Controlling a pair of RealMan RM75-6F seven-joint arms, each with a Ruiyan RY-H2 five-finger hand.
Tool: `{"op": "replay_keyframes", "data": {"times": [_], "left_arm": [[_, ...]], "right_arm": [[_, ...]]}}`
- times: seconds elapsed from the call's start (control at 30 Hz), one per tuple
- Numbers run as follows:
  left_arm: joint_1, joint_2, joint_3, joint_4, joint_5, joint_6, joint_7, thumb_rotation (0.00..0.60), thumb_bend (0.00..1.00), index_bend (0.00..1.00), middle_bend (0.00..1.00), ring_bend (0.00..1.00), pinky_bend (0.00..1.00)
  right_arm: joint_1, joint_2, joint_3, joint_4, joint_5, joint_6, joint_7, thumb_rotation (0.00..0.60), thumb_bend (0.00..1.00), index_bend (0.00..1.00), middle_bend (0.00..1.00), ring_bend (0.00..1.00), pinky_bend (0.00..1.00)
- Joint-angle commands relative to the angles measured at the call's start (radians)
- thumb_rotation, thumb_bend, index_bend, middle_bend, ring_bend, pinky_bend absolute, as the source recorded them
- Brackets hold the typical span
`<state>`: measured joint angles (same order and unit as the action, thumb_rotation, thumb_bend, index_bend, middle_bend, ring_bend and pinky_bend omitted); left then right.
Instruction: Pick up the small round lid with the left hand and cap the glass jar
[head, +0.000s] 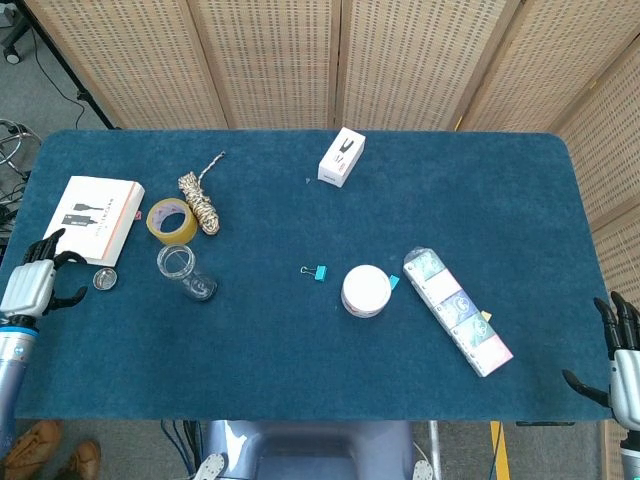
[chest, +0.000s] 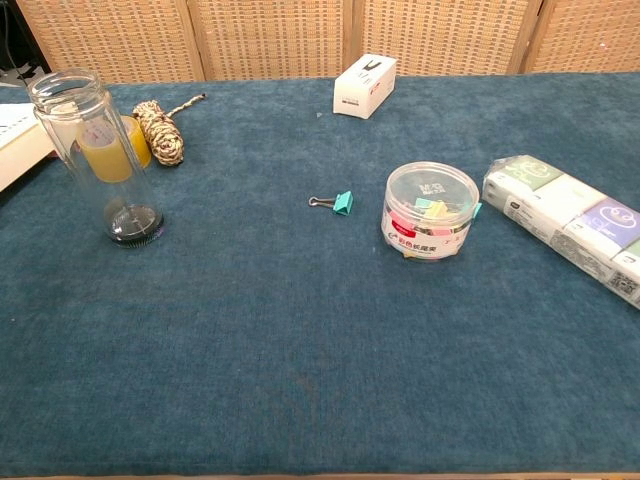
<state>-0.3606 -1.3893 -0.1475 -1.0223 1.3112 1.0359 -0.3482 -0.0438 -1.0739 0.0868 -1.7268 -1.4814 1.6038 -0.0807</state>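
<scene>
Main risk I see: the small round lid (head: 105, 279) is flat and low on the blue table (head: 300, 380), so my fingertips could slide over it or push it along the cloth instead of getting under its rim. It also sits just beside the corner of the white book (head: 92, 219), which leaves little room on that side. The glass jar (head: 180, 268) stands upright and open a little to the right of the lid; it's tall and narrow, so a bump from my arm on the carry could tip it, and a tilted lid would miss the mouth. The yellow tape roll (head: 172, 220) and rope bundle (head: 200, 202) sit just behind the jar, so I have to avoid them as well. My left hand (head: 30, 285) is at the table's left edge, near the lid but apart from it, fingers spread, holding nothing and touching nothing I can make out. My right hand (head: 620, 355) is at the far right edge, fingers extended and apart, empty, well apart from everything. The chest view shows the jar but neither hand and not the lid.
</scene>
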Motion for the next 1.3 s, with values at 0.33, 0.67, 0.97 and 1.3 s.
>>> {"op": "replay_keyframes", "data": {"times": [0.33, 0.67, 0.97, 1.3], "left_arm": [[-0.024, -0.084, -0.007, 0.128, -0.044, -0.055, 0.026, 0.600, 0.31, 0.41, 0.00, 0.00, 0.00], [-0.042, -0.117, -0.004, 0.181, -0.047, -0.087, 0.037, 0.600, 0.31, 0.40, 0.00, 0.00, 0.00], [-0.086, -0.176, -0.028, 0.271, -0.061, -0.112, 0.071, 0.600, 0.31, 0.38, 0.00, 0.00, 0.00], [-0.110, -0.204, -0.016, 0.302, -0.045, -0.134, 0.085, 0.600, 0.31, 0.39, 0.00, 0.00, 0.00]], "right_arm": [[0.004, -0.004, 0.000, 0.005, 0.007, -0.010, -0.001, 0.600, 0.00, 0.03, 0.00, 0.00, 0.00], [0.005, -0.004, 0.002, 0.005, 0.012, -0.011, 0.000, 0.600, 0.00, 0.03, 0.00, 0.00, 0.00], [0.011, -0.010, -0.001, 0.007, 0.014, -0.024, -0.012, 0.600, 0.00, 0.03, 0.00, 0.00, 0.00], [0.009, -0.005, 0.007, 0.008, 0.027, -0.018, 0.000, 0.600, 0.00, 0.03, 0.00, 0.00, 0.00]]}}
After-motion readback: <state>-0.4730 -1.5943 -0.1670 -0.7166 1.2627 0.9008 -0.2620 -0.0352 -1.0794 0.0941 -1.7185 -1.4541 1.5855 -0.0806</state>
